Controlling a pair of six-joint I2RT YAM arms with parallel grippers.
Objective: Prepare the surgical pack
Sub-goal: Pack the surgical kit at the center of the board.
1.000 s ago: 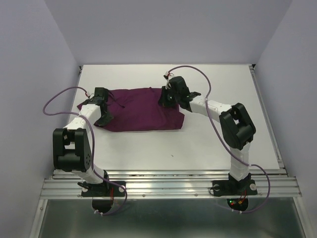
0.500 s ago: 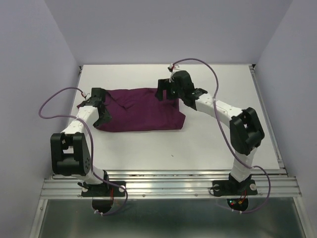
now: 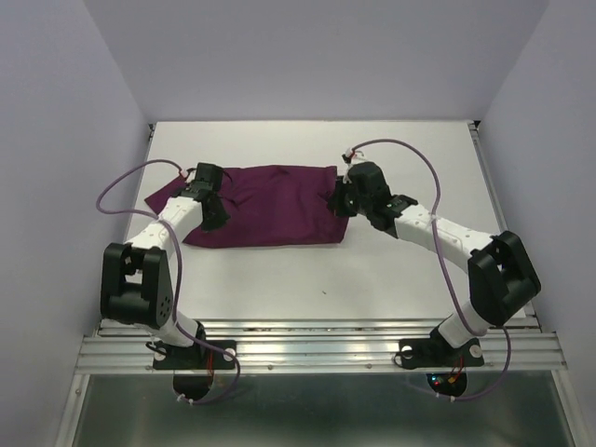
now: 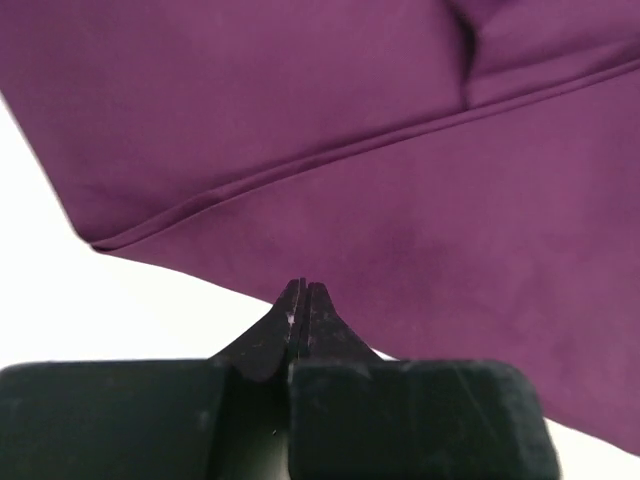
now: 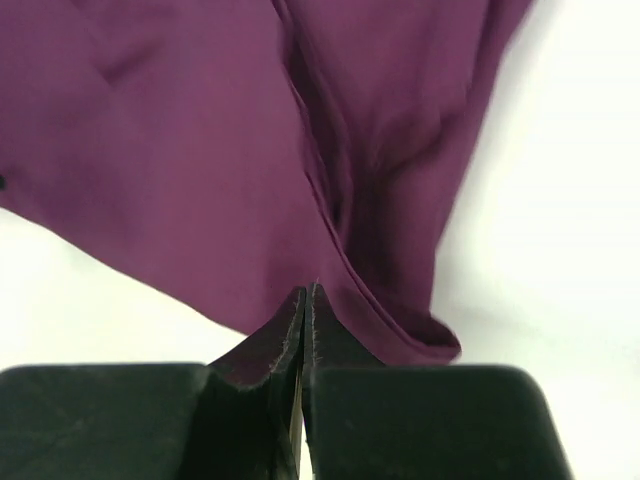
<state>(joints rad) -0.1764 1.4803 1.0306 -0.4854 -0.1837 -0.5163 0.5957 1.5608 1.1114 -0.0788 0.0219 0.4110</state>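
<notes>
Top external view: we see a large deep-purple cloth wrap (image 3: 275, 205), folded into a rough rectangle, lying flat on the white table (image 3: 372, 279), left of centre and toward the far side. The left gripper (image 3: 210, 203) is over the cloth's left end and the right gripper (image 3: 341, 199) over its right end. From each wrist camera we see black jaws pressed together, tips at the cloth's near edge; we cannot tell whether any fabric is caught between them.
</notes>
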